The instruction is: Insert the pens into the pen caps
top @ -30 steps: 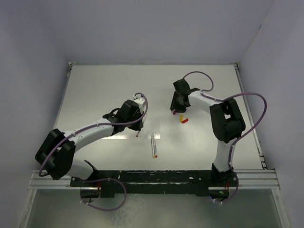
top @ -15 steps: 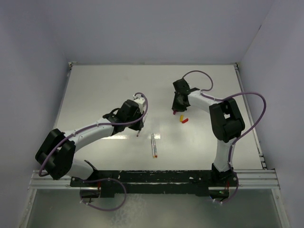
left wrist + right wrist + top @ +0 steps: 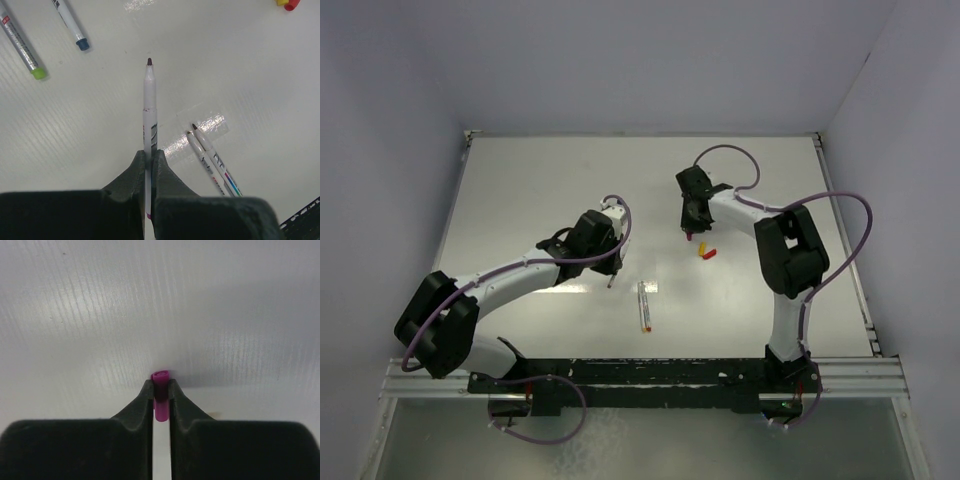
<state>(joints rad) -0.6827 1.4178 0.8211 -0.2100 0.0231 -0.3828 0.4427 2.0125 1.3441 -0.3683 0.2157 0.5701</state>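
Your left gripper point(image 3: 148, 160) pinches a pen point(image 3: 149, 100) by its rear, tip pointing forward over the table point(image 3: 240, 70). The tip looks dark, perhaps purple. Your right gripper point(image 3: 161, 390) is clamped on the magenta cap point(image 3: 160, 377), well apart from the pen.

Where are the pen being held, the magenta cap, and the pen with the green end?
held pen point(image 3: 149, 100): left wrist view, middle of its white barrel.
magenta cap point(image 3: 160, 390): right wrist view, its side just below the open rim.
green-ended pen point(image 3: 22, 47): left wrist view, its silver barrel, top left.
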